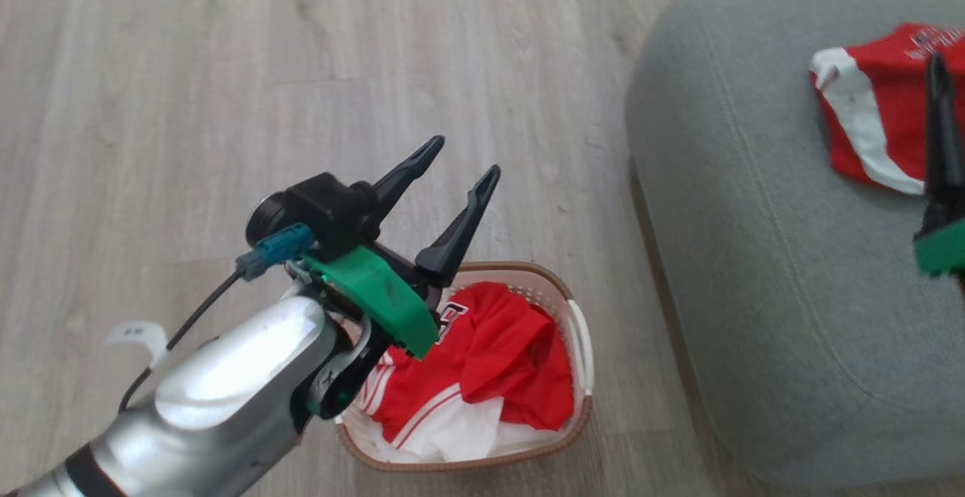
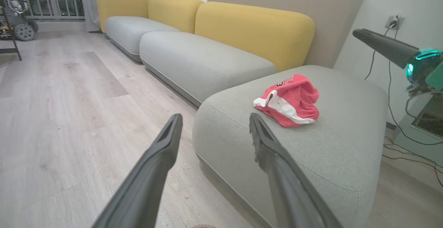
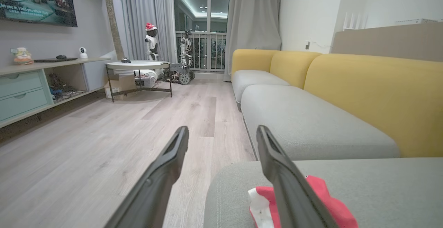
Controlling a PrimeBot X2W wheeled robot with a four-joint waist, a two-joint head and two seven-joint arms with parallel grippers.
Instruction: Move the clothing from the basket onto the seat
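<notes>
The clothing (image 1: pixel 490 361) lies heaped in the basket (image 1: pixel 528 268), red folds over white panels, lying below the rim. One red-and-white piece (image 1: pixel 867 112) already lies on the seat (image 1: pixel 754 256), well apart from the basket, which stands on the floor near the seat's edge. The fabric looks thin, shiny and light. It will likely be limp and a little slippery, so a pinch on a raised fold near the heap's middle seems surer than one on a flat panel. The left gripper (image 1: pixel 465 156) hovers over the basket's left rim, fingers apart and empty, pointing up toward the seat. The right gripper (image 3: pixel 222 130) hangs over the seat beside the placed piece, fingers spread, holding nothing.
</notes>
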